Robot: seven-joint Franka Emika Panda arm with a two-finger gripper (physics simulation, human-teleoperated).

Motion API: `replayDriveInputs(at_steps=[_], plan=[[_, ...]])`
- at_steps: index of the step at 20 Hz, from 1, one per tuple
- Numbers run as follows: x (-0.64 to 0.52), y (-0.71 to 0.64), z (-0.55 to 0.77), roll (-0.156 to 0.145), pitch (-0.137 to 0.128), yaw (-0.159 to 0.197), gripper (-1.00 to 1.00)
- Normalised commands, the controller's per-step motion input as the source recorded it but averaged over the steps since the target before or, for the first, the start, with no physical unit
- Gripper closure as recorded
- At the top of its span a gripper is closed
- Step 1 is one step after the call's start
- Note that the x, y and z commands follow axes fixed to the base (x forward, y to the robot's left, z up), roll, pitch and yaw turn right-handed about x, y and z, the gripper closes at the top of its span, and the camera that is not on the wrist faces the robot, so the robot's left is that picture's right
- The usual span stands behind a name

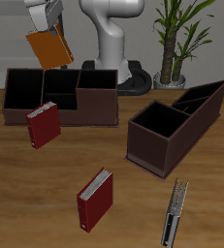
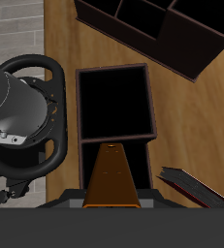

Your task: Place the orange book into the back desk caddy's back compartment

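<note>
The orange book (image 1: 49,46) hangs tilted in the air, clamped at its upper end by the gripper (image 1: 45,23), whose fingers are closed against its covers; it sits above the back desk caddy (image 1: 61,97), over the wall farthest from the table's front edge; in the wrist view the orange book (image 2: 114,176) runs away from the camera, spine uppermost, and points at an open dark section (image 2: 114,102) of the caddy directly beneath, though which of the four sections this is cannot be told from that view; the back compartment (image 1: 59,89), the back part of the middle section of the caddy, stands open and holds nothing visible; a dark red book (image 1: 44,125) stands upright just in front of the caddy, not touching it; a second dark red book (image 1: 95,199) stands well apart from the caddy, nearer the table's front edge; the other dark brown caddy (image 1: 178,123), with a diagonal divider, lies apart from the back desk caddy at an angle; a slim grey object (image 1: 174,213) lies far from the caddy near the table's front edge; a potted plant (image 1: 177,39) stands behind the table (image 1: 16,194)
</note>
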Motion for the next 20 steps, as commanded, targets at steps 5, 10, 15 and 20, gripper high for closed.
replayDriveInputs(at_steps=[5, 10, 15, 20], plan=[[-0.05, -0.01, -0.22, 0.011, 0.057, -0.005, 1.0], [0.03, -0.08, -0.04, -0.024, 0.013, 0.04, 1.0], [0.05, -0.13, 0.01, -0.027, 0.006, -0.018, 1.0], [0.04, -0.06, 0.04, -0.014, -0.011, -0.028, 1.0]])
